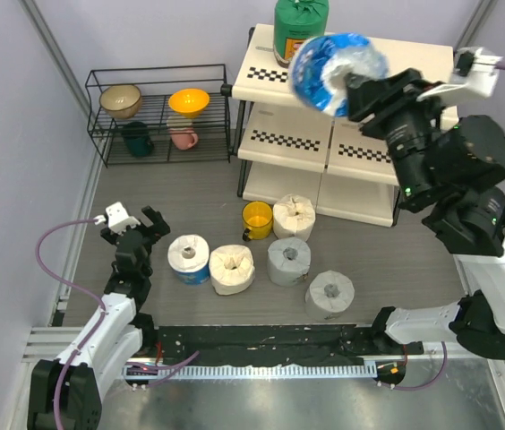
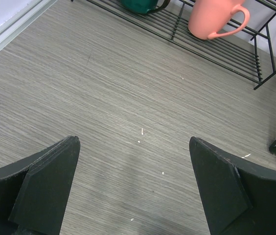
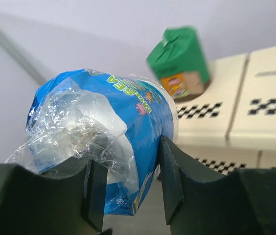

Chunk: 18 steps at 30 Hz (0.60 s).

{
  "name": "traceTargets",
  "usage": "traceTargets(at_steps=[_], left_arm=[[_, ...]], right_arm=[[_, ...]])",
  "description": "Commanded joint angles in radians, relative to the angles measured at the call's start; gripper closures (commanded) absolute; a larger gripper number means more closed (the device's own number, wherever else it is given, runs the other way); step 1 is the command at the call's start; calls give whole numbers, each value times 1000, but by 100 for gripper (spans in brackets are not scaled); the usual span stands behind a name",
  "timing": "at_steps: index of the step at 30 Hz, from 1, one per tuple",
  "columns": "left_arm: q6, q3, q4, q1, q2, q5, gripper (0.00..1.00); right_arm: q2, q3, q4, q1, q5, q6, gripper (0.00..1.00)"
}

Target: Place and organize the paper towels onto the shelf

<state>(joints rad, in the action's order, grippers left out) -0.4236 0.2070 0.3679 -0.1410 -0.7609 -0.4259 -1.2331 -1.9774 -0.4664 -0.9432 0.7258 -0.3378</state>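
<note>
Your right gripper [image 3: 128,188] was squeezing the blue roll [image 1: 329,70] up by the top of the shelf [image 1: 405,55], and because it held mostly crinkly wrap, I think the roll could have slipped out or knocked the 1 green roll [image 1: 300,27] over.

A robot lab cell: plain panel walls [image 1: 11,134], aluminium framing [image 1: 58,49], cabled arms [image 1: 467,170] bolted to the table [image 1: 181,202].

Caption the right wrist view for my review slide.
Right tool grips a blue-wrapped paper towel roll; green roll stands on the shelf top behind.
</note>
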Motion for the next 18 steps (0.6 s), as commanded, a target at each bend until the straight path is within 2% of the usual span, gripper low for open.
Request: traceTargets(at_steps=[1,3,7,11,18], left_arm=[[-17,20,25,3,8,-11,0],[-17,22,23,3,6,-11,0],[-17,25,23,4,3,-11,0],[-17,23,23,3,5,-11,0],[-18,17,23,3,17,-14,0]], right_arm=[[-46,-98,207,1,242,282,80],[-84,-139,254,3,294,417,80],[-176,-243,366,38,308,534,80],[-230,-301,376,125,273,534,82],[-284,-287,364,297,196,438,82]])
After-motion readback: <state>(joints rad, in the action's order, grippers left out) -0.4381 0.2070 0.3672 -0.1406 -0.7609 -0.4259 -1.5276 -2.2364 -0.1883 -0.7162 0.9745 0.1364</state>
